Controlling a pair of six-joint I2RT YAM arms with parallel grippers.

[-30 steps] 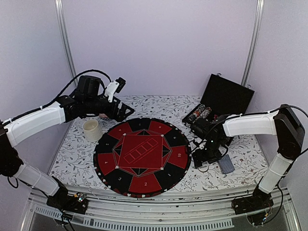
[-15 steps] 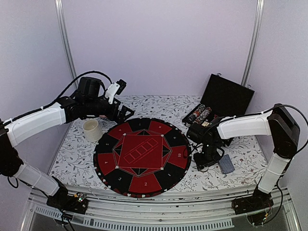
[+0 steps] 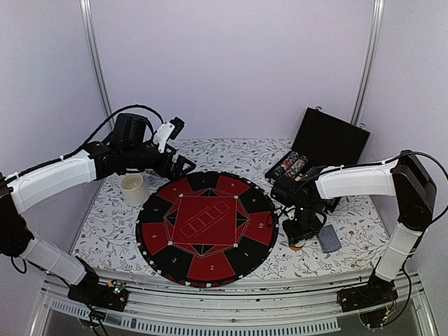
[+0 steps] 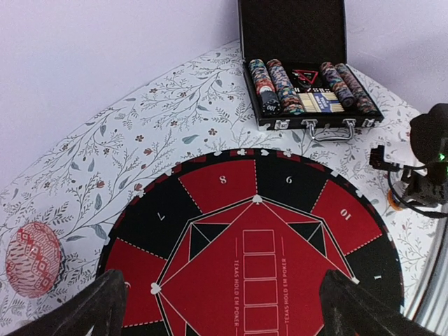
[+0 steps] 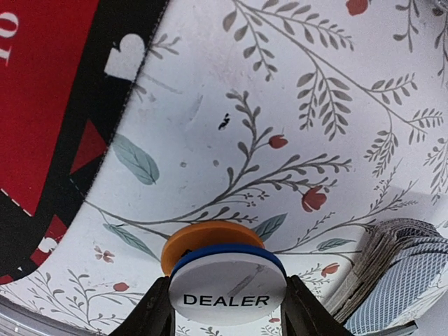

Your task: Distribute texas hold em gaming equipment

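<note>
Right arm [image 3: 357, 180] bends down to the table [image 5: 280, 84] right of the poker mat [image 4: 259, 231], its right tool [image 5: 227, 308] clamped on two stacked discs [image 5: 227, 283] (white DEALER, blue) beside one card deck [image 5: 392, 273]; left tool [image 4: 224, 311] hangs spread wide.

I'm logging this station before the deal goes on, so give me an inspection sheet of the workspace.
Surface: floral tablecloth carrying a round red and black poker mat.
Job's things: chip rows in the open black case; card deck on the cloth; disc stack, white DEALER disc on top.
Clutter: white cup; pink bowl.
Grippers: left gripper fingers wide open, empty; right gripper fingers closed on the disc stack.
Cables: black cable looping over the left arm.
Surroundings: pale walls, metal posts.
</note>
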